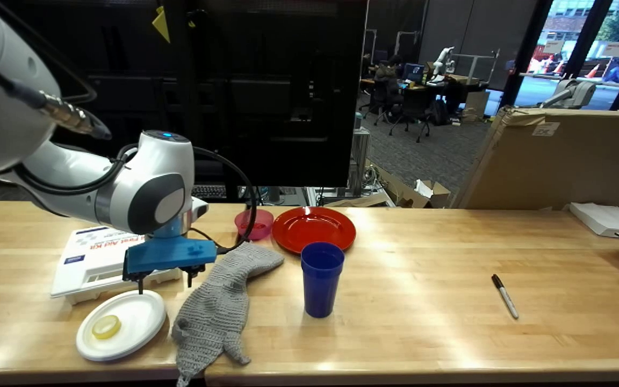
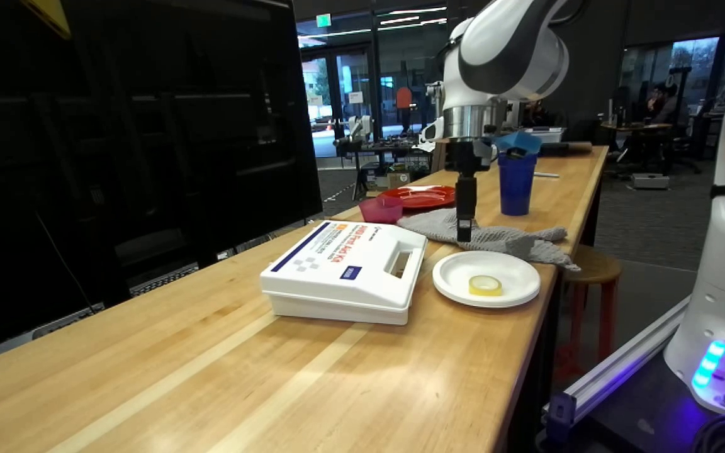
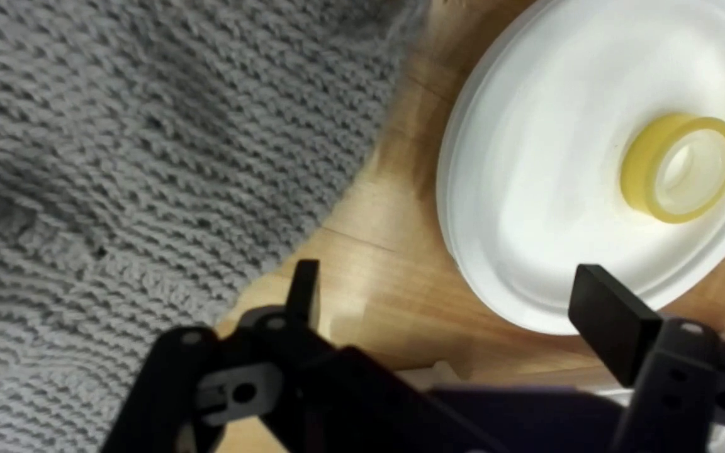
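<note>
My gripper [image 1: 165, 288] is open and empty, pointing down above the table. It also shows in an exterior view [image 2: 464, 234] and in the wrist view [image 3: 445, 277]. A white plate [image 1: 140, 320] lies below and beside it, with a yellow tape ring [image 1: 106, 327] on it. In the wrist view the plate [image 3: 526, 189] and tape ring [image 3: 639, 167] are at upper right; the right fingertip overlaps the plate's rim. A grey knitted cloth [image 1: 215, 312] lies on the plate's other side and fills the left of the wrist view [image 3: 148, 138]. A white first aid kit [image 2: 337, 270] lies beside the plate.
A blue cup [image 1: 321, 285] stands upright beyond the cloth. A red plate [image 1: 314, 228] and a pink bowl [image 1: 260, 228] with red contents are behind it. A marker [image 1: 505, 296] lies farther along the table [image 1: 422, 333]. A large black screen [image 2: 117, 157] stands behind the table.
</note>
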